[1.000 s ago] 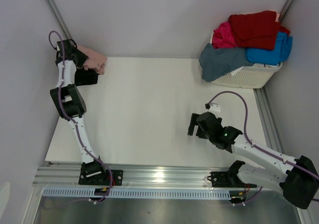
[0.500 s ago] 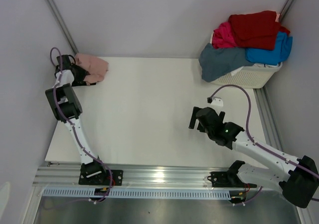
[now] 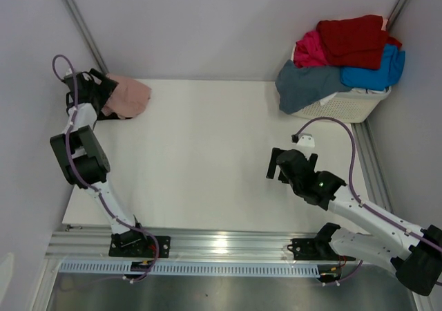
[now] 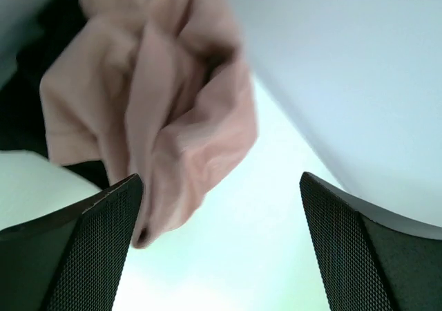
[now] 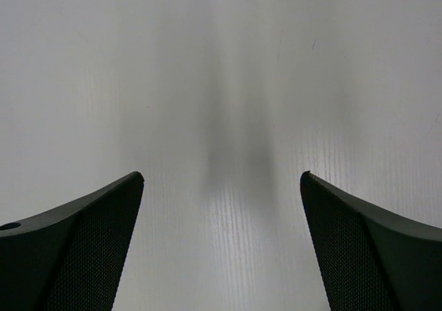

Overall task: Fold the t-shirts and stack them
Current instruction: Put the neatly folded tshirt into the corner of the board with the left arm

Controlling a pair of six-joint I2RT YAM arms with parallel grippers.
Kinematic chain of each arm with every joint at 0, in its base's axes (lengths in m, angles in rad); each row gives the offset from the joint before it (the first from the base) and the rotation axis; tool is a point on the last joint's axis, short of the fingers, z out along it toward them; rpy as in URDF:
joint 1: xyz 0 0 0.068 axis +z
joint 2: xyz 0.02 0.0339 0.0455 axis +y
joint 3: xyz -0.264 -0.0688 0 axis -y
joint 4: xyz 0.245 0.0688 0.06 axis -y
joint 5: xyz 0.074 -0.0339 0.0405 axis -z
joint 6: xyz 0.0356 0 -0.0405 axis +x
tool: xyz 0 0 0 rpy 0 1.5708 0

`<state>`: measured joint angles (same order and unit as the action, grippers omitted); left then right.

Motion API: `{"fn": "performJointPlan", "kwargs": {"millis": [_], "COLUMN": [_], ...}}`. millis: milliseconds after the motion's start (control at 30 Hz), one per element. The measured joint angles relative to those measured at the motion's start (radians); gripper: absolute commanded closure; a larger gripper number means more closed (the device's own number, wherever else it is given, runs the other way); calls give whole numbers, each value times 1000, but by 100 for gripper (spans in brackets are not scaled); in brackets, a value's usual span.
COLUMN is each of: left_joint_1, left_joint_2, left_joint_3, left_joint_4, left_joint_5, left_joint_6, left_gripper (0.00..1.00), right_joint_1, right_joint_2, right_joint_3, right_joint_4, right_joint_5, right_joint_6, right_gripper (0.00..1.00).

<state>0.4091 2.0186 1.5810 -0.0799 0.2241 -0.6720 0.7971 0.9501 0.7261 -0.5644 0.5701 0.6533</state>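
White table [image 3: 207,152] inside a plain grey-walled cell, aluminium rail along the near edge with both arm bases on it.

White slatted laundry basket [image 3: 349,107] sits at the far right corner of the table. It holds four unfolded t-shirts heaped up:
- slate-blue tee [image 3: 307,86] spills over the basket's left rim and down onto the table
- red tee [image 3: 352,38] is on top of the pile
- bright-blue tee [image 3: 373,72] is under the red one, on the right side
- magenta tee [image 3: 311,48] is wedged left of the red one, above the slate-blue one

Dusty-pink tee [image 3: 131,95] lies bunched up at the far left corner of the table, against the back wall. Black fabric [image 4: 21,97] shows behind and under it on the left. I can't tell its shape.

Left end effector [image 3: 99,95] is at that same corner, pointing at the pink tee. Its jaws are spread wide and released. In the wrist view the tee lies just ahead of them, its lower fold close to the left finger [image 4: 97,249], nothing clamped.

Right end effector [image 3: 275,171] hovers over bare table toward the right edge, well apart from the basket. Its jaws are spread wide and grasp nothing.
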Motion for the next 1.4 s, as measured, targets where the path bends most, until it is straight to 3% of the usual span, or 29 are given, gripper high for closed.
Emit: {"fn": "performJointPlan", "kwargs": {"millis": [133,333,433,533,700,800,1067,1167,1400], "left_joint_1": [3,-20,-83,-234,-578,-716,-971,-1054,-1127], "left_joint_2": [-117,-350,-470,-595,-773,-888,-1138,-1115,-1086], "left_joint_3": [-67,-336,-440,-478,-476,-515,-766,-777,-855], "left_joint_4": [98,260,283,246,150,129,109,74,32], "left_joint_5": [39,158,190,179,85,-7,-284,-394,-626], "left_joint_6": [17,44,79,180,355,431,540,562,496], "left_gripper": [1,1,1,1,1,1,1,1,1], "right_joint_1": [0,0,0,0,0,0,0,0,0], "right_joint_2": [0,0,0,-1,-1,-2,-10,-9,-9], "right_joint_3": [9,18,19,19,21,23,23,23,23], "right_joint_4": [7,32,56,87,131,143,172,179,180], "right_joint_5": [6,35,58,83,125,151,174,174,173], "right_joint_6": [-19,-52,-76,-113,-163,-189,-217,-219,-222], "right_gripper": [1,0,1,0,0,1,1,1,1]}}
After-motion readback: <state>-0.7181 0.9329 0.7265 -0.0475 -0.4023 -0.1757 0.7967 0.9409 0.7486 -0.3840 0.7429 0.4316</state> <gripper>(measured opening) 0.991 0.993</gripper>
